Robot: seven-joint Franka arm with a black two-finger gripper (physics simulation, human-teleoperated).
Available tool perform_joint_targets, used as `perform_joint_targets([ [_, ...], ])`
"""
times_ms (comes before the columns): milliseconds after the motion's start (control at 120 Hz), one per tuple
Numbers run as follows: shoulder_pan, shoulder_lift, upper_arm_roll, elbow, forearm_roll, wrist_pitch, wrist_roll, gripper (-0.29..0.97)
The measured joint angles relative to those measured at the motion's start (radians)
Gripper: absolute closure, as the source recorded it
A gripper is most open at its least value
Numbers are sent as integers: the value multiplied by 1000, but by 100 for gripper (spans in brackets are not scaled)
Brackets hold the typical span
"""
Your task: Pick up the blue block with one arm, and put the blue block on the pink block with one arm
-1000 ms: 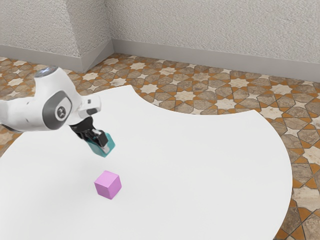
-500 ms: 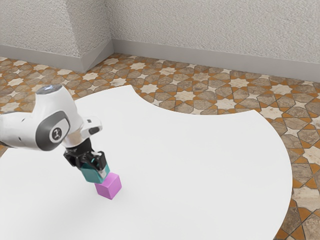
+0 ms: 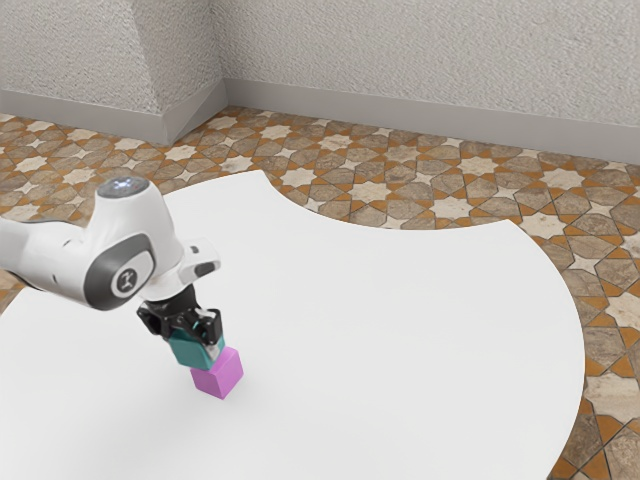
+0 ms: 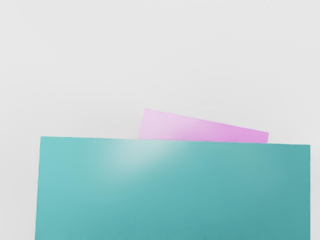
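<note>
Exterior view shows the tool (image 3: 192, 334) squeezing the blue block (image 3: 186, 351) tight so it cannot fall. The blue block is right on top of the pink block (image 3: 224, 375) on the white table (image 3: 400, 330), touching or almost. In the wrist view, pink peeks out past one edge, so I think the stack is a bit crooked.

White Franka arm (image 3: 60, 262) comes in from the exterior view's left, forearm approx. level. Big grey-capped joint (image 3: 122, 278) faces the camera. Wrist (image 3: 192, 270) is bent over, so the black jaws point down and a bit toward the exterior view's right. Jaws clamped on the blue block (image 3: 190, 350) from two sides, block sitting just below them.
</note>
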Motion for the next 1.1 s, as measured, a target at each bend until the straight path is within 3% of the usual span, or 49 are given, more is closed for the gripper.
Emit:
perform_joint_targets([
  [267, 0, 3, -25, 1, 9, 20, -46, 37],
  [500, -1, 0, -35, 2, -12, 27, -52, 14],
  [692, 0, -162, -40, 27, -11, 8, -50, 6],
  [792, 0, -192, -19, 238, 7, -85, -35, 4],
  [950, 30, -34, 0, 670, 56, -362, 0, 2],
  [1100, 31, 7, -1, 743, 91, -552, 28, 1],
])
